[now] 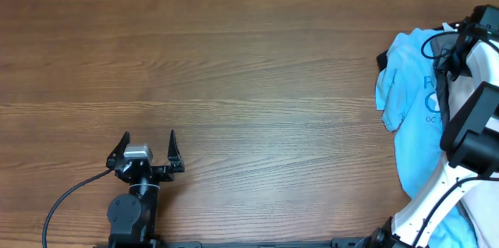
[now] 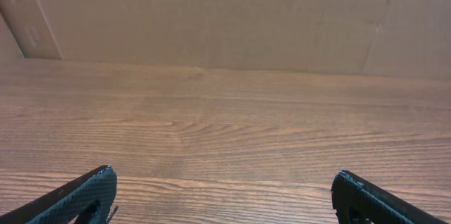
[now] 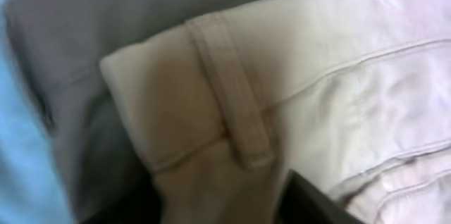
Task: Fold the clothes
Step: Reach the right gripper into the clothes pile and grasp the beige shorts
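Observation:
The clothes, a pair of light beige shorts (image 3: 303,76), fill the right wrist view, with a belt loop (image 3: 232,97) and the waistband edge at the centre. My right gripper (image 3: 225,199) is closing round the folded waistband. One dark finger (image 3: 313,199) presses the cloth's right side and the other is a dark blur at the lower left. In the overhead view the right arm (image 1: 468,123) reaches over the pile at the right edge, and the shorts are hidden there. My left gripper (image 1: 148,145) rests open near the front left, with nothing between its fingers (image 2: 84,192).
A light blue printed T-shirt (image 1: 409,84) lies in the pile at the table's right edge. A grey garment (image 3: 77,34) lies under the shorts. A cardboard wall (image 2: 225,13) stands behind the wooden table (image 1: 234,69).

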